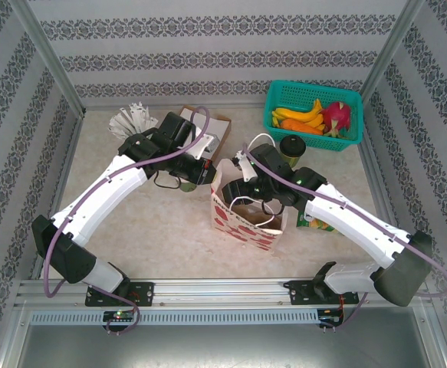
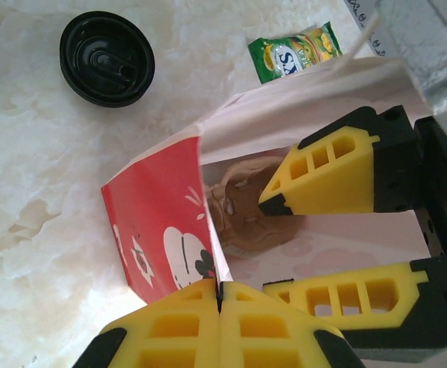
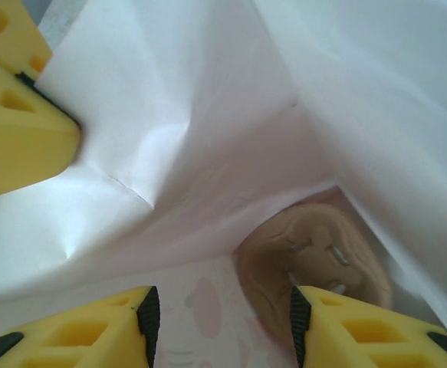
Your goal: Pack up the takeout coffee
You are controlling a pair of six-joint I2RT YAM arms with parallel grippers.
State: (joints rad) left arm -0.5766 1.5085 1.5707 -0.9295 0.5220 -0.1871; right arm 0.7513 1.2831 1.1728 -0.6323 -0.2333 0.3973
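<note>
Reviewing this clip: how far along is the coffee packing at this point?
Done: a brown cardboard piece, likely a cup carrier, lies at the bottom of the paper bag. In hand: the left fingers pinch the bag's rim, and the right fingers hang open inside it. Left: a black-lidded cup stands outside the bag, not yet packed.

The right gripper [image 3: 223, 318] is pointing down into a white bag [image 3: 208, 115], with its jaws standing apart and nothing between them. A brown cardboard carrier [image 3: 315, 257] is lying on the pink-patterned bag floor, just beyond the right-hand jaw. At upper left, the left gripper [image 3: 50, 100] is pressing on the bag wall, jaws closed together.
</note>
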